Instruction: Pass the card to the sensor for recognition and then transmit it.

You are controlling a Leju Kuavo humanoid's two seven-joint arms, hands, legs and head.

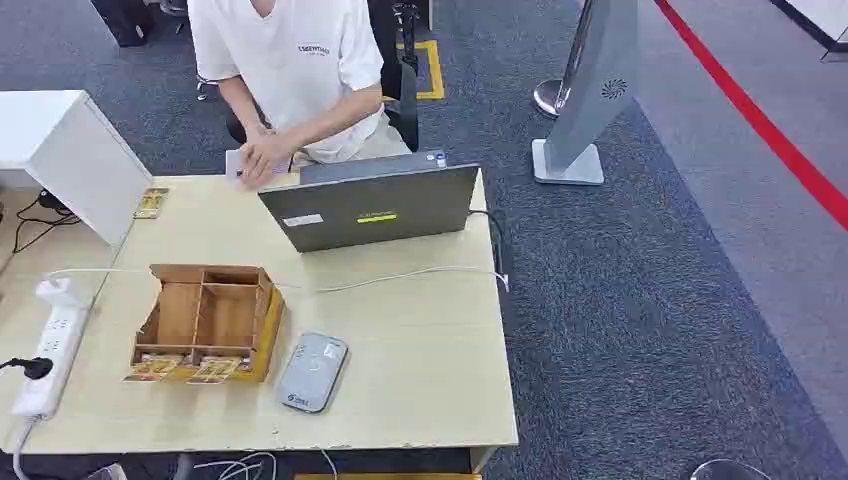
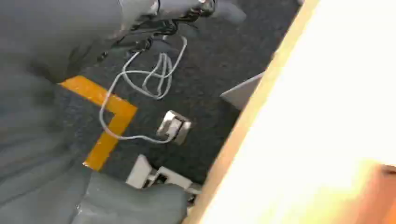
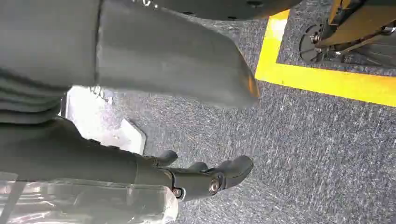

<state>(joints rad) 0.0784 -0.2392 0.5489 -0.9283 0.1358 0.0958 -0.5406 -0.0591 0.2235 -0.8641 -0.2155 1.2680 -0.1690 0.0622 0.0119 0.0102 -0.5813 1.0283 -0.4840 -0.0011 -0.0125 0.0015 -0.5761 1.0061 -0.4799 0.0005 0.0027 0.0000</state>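
Desk (image 1: pixel 420 390) seen from above. A wooden box (image 1: pixel 205 320) with open compartments stands left of centre; yellow cards (image 1: pixel 185 369) lie along its near side. Just right of the box lies a grey sensor (image 1: pixel 313 371). Behind them an open laptop (image 1: pixel 372 205) faces a seated person (image 1: pixel 300 70), whose hand (image 1: pixel 262 157) rests on a white card (image 1: pixel 238 163) at the far desk edge. A white cable (image 1: pixel 400 278) crosses the desk before the laptop. A power strip (image 1: pixel 50 345) lies at the left edge. A white cabinet (image 1: pixel 70 160) stands far left, with a yellow packet (image 1: pixel 150 203) beside it. A grey stand (image 1: pixel 590 90) occupies the carpet (image 1: pixel 650 300), which bears a red line (image 1: pixel 760 125).
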